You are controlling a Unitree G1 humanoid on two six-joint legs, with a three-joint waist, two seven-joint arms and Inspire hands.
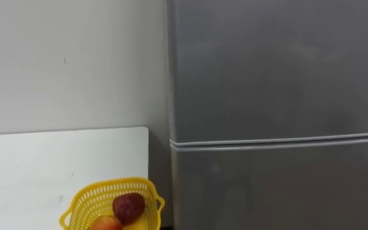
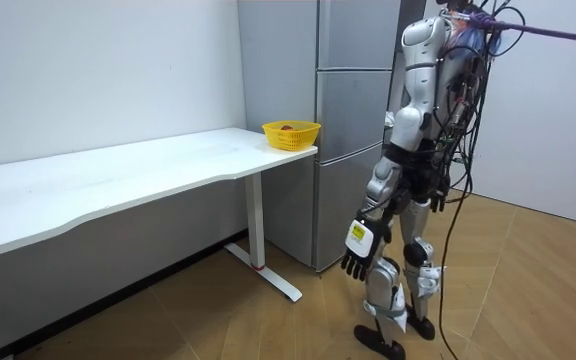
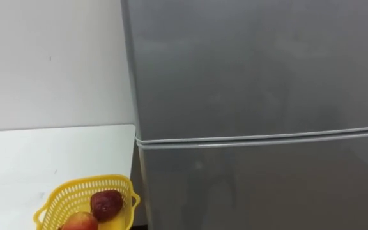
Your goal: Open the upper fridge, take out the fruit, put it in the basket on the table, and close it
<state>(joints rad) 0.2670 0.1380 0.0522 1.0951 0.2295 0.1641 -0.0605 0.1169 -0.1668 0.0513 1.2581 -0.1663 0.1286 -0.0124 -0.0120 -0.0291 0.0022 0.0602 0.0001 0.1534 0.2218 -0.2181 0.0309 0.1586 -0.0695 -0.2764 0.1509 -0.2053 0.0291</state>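
Grey fridge [image 1: 280,96] stands closed; left robot hand [image 2: 359,262] hangs slack beside thigh.

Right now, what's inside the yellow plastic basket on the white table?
The yellow plastic basket holds a dark red round fruit and a red-orange fruit; anything beneath them is covered.

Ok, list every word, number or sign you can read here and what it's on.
No readable text.
fridge: bare grey doors, no print showing.
yellow basket: no label showing.
left hand: the tag at its back carries a mark, too small to read.
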